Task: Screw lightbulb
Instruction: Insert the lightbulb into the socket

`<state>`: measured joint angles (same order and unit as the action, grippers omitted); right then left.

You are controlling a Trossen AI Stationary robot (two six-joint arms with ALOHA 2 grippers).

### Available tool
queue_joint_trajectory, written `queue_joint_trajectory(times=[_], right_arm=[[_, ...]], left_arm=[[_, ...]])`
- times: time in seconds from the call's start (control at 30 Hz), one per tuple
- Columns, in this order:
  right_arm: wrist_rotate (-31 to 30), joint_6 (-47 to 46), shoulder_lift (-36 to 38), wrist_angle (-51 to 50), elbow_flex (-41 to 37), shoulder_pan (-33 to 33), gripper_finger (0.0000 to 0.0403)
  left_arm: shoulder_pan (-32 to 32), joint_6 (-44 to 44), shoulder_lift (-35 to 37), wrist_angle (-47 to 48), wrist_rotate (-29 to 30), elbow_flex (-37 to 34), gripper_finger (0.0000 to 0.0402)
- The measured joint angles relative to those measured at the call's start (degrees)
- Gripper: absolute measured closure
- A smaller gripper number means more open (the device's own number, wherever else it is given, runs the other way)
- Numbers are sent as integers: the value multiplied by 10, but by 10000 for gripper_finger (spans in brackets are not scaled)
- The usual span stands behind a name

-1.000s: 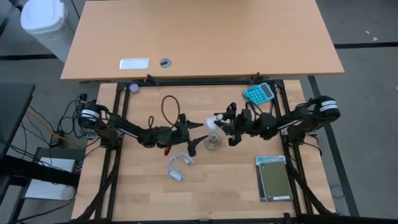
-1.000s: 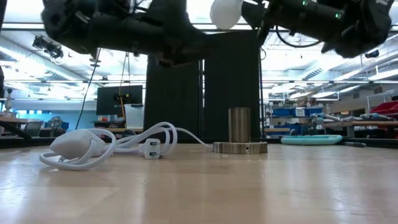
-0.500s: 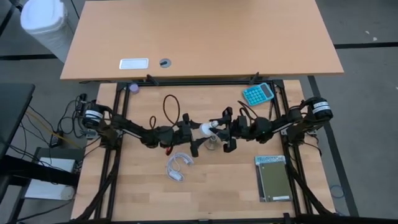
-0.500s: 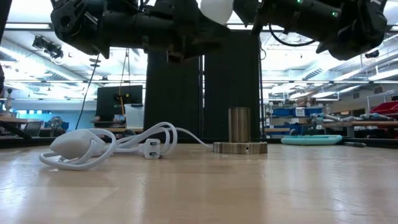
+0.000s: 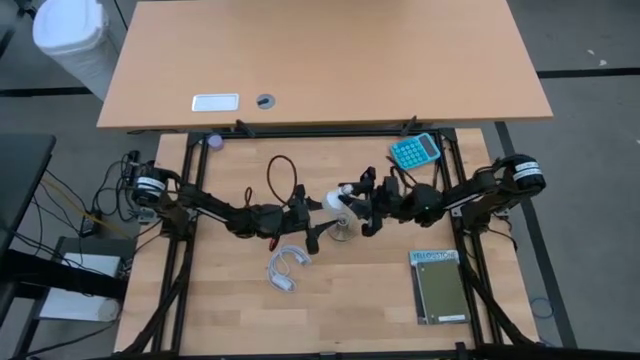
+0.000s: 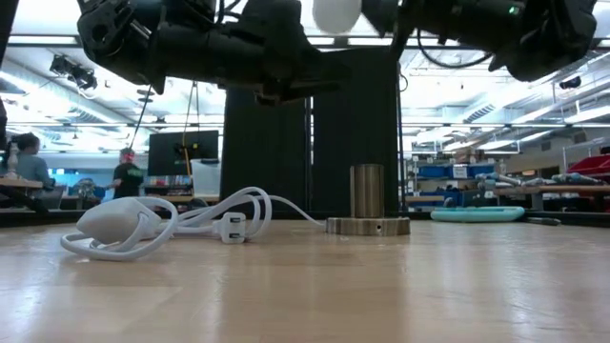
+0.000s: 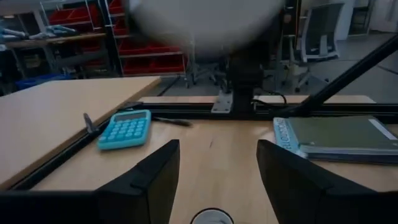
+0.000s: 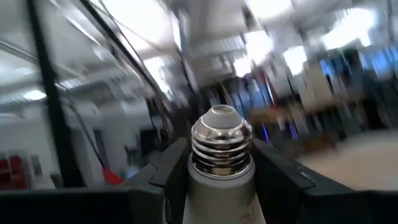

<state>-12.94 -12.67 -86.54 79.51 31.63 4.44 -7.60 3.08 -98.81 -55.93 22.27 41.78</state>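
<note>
The lightbulb (image 5: 335,200) is a small white bulb with a silvery screw base (image 8: 221,140). It hangs in the air over the middle of the table, and my right gripper (image 5: 358,205) is shut on it. Its round white end (image 6: 335,11) shows at the top of the low view. Under it the metal socket (image 6: 367,202) stands on its flat disc base on the table. My left gripper (image 7: 217,155) reaches in from the table's left and is open, with nothing between its fingers. It sits just left of the bulb and above the socket (image 5: 343,232). My right gripper pinches the bulb's white neck (image 8: 221,190), just behind the screw base, between its two fingers (image 8: 174,171). The fingers come from the table's right, slanting a little upward. The screw base sticks out past the fingertips, and the bulb is lifted clear above the socket.
A coiled white cable (image 5: 285,268) lies near the left of the socket, and the red cord loop (image 5: 280,172) farther back is my left arm's own cable. A teal calculator (image 5: 415,150) sits at the far right and a dark notebook (image 5: 438,285) at the near right. People (image 6: 124,171) stand far behind the table.
In the high view my left gripper's fingers have come closer together but still stand apart. The bulb stays in my right gripper, above the socket.
</note>
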Motion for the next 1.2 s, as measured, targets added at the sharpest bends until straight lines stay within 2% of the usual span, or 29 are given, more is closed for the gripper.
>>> queue_joint_trajectory(times=[0.13, 0.3, 0.43, 0.6, 0.87, 1.07, 1.2], right_arm=[[2, -116, 40, -123, 0, -28, 252], [21, -167, 80, -165, 0, -36, 252], [44, -281, 83, -213, 0, -51, 252], [246, -446, 85, -330, 0, -115, 252], [456, -616, 86, -456, 0, -204, 252], [575, -715, 86, -530, 7, -256, 252], [607, -751, 77, -586, 27, -270, 252]], left_arm=[[-3, 28, 2, 10, 26, 0, 183], [-8, 71, 10, 25, 60, 0, 183], [-8, 126, 11, 14, 71, 1, 183], [-23, 206, 11, 39, 116, 1, 183], [-43, 308, 11, 57, 131, 1, 184], [-44, 386, 10, 67, 131, 1, 184], [-44, 421, 10, 67, 130, 1, 184]])
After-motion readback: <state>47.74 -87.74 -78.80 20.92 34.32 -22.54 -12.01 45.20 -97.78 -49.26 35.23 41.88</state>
